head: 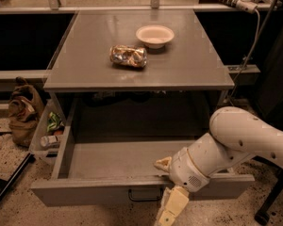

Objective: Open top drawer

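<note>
The top drawer is a wide grey metal drawer under the table top. It stands pulled far out toward the camera, and a few things show at the back of its inside. Its black loop handle sits centred on the front panel. My gripper is at the drawer's front edge, just right of the handle, and reaches down over the front panel. The white arm comes in from the right.
On the grey table top lie a crumpled can and a white bowl. A clear bin with snack items hangs left of the drawer. A brown bag sits on the floor at left. A black stand leg is at lower left.
</note>
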`<state>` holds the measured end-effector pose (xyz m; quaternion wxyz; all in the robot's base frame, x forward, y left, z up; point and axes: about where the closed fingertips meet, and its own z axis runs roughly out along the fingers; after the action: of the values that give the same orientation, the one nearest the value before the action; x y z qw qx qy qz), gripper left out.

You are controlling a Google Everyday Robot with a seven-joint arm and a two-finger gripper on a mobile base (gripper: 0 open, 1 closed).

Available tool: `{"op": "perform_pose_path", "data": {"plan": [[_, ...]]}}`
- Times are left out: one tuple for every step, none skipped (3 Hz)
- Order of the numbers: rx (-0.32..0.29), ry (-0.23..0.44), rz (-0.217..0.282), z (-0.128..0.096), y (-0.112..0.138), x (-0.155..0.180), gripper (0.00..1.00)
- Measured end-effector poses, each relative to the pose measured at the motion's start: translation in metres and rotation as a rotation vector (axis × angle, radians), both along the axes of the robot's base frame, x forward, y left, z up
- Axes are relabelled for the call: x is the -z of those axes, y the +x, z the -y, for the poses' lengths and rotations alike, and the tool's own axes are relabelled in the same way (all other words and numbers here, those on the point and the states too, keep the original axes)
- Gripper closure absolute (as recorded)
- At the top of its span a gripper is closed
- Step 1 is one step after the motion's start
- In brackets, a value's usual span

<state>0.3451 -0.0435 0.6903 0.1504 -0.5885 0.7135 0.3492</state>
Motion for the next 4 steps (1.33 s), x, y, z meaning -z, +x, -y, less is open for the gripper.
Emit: {"op": "perform_pose_path", "data": {"plan": [[-0.009, -0.045, -0.032, -0.002, -0.019, -0.001, 0.0], [-0.022, -0.058, -0.05, -0.005, -0.041, -0.003, 0.0], [-0.011, -0.049, -0.081, -0.001, -0.073, 0.0, 0.0], [-0.012, -0.02, -0.103, 0.0, -0.092, 0.004, 0.0]]}}
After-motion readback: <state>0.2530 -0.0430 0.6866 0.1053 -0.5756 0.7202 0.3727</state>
